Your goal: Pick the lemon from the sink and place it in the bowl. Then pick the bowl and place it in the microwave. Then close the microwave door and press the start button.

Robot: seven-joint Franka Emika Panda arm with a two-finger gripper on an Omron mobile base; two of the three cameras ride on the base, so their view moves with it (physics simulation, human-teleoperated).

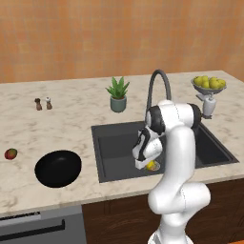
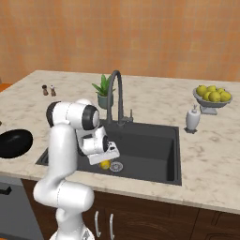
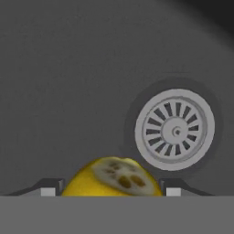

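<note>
The lemon (image 3: 112,179) lies low in the dark grey sink (image 1: 116,143), close beside the round drain (image 3: 174,130). My gripper (image 3: 113,191) reaches down into the basin and its two fingertips press against the lemon's left and right sides, shut on it. From the base cameras the yellow lemon (image 1: 153,165) (image 2: 105,164) peeks out just under the hand. The glossy black bowl (image 1: 58,167) (image 2: 13,143) rests on the marble counter left of the sink, empty. The microwave and its door are out of view.
The arched dark faucet (image 1: 157,88) stands behind the basin, near a potted plant (image 1: 118,94). A stemmed dish of yellow fruit (image 1: 208,84) and a soap dispenser (image 2: 192,118) are at the right. A mango (image 1: 10,153) and two shakers (image 1: 43,103) are at the left.
</note>
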